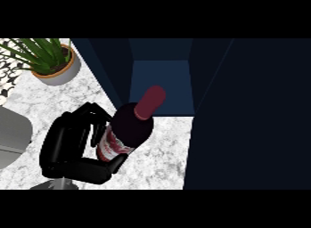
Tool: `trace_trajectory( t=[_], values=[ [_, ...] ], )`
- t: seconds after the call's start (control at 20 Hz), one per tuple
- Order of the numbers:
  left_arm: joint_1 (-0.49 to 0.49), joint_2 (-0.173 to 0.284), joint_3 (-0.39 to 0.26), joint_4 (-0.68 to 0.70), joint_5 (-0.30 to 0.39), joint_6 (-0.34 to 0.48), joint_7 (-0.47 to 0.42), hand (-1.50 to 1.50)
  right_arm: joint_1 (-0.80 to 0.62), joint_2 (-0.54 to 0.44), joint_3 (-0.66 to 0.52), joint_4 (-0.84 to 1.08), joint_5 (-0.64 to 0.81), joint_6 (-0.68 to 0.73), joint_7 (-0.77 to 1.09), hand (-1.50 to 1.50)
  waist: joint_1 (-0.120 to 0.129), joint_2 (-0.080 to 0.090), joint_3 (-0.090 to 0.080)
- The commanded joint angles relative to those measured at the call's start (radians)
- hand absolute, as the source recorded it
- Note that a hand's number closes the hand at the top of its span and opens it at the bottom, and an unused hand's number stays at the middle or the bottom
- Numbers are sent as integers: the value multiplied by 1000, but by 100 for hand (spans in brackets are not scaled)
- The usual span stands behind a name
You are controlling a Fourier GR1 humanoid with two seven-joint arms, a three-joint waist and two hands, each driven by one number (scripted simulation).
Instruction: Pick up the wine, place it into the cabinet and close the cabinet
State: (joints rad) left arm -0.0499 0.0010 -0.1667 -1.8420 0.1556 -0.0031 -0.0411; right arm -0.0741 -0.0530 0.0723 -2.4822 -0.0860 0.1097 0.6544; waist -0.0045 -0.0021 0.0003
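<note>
A dark glass wine bottle (128, 129), judged heavy, slick and breakable, is held at mid-frame, label-high, by the curled left hand (75, 144).

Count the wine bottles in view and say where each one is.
1. The wine bottle is held in the left hand above the marble counter, its neck pointing toward the open cabinet. The cabinet's dark interior could hide more.

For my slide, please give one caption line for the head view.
Left hand holds the wine bottle before the open dark cabinet, potted plant nearby.
</note>
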Motion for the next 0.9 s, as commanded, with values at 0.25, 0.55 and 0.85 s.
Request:
trace_trajectory(
  t=[0.25, 0.55, 0.85],
  values=[
    [-220, -1, -171, 62, 31, 279, 74, 150, 8, 3, 3, -106, -62, -5, 42, -150, -7, 2, 0],
    [-360, -1, -292, 67, -25, 500, 157, 150, 60, 14, -2, -107, -66, 20, -13, -150, -9, 0, 0],
    [-458, -1, -275, 132, -49, 553, 212, 150, 63, -8, -31, -145, -102, 28, 52, -150, -7, 0, 0]
  ],
)
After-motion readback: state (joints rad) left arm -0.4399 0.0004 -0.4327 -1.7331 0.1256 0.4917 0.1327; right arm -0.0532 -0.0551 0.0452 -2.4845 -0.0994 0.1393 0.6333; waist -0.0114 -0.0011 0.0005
